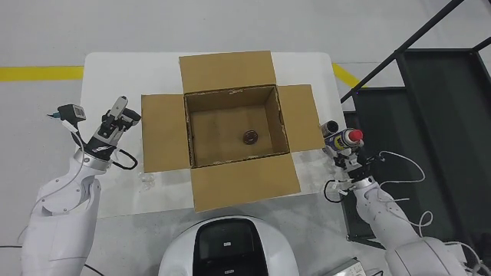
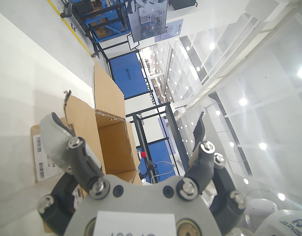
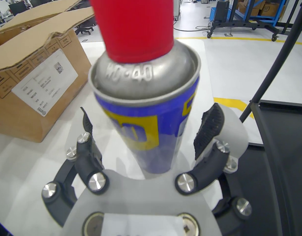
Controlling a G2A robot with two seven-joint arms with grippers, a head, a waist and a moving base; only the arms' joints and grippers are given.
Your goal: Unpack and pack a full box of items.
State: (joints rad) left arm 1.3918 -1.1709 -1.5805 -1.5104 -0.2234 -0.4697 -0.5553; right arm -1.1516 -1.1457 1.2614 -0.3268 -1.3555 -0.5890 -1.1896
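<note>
We see the open brown cardboard box (image 1: pixel 226 70) in the middle of the white table (image 1: pixel 115 69), with one small dark round item (image 1: pixel 250 136) on its floor. At the table's right edge, our right gripper (image 3: pixel 151 121) stands spread around the blue-and-yellow spray can with a red cap (image 3: pixel 141 94), its pads (image 3: pixel 210 126) just off it. Our left gripper (image 2: pixel 126 128), spread and holding nothing, hangs left of the box.

The left arm (image 1: pixel 67 195) stretches forward on the robot's left side, its wrist tipped so the left gripper (image 2: pixel 126 124) points forward and up, with its fingers (image 2: pixel 55 133) spread wide. The right arm (image 1: pixel 383 215) is bent forward on the right side. The right gripper (image 3: pixel 151 114) is held roughly level, and its fingers (image 3: pixel 211 124) also stand apart.
</note>
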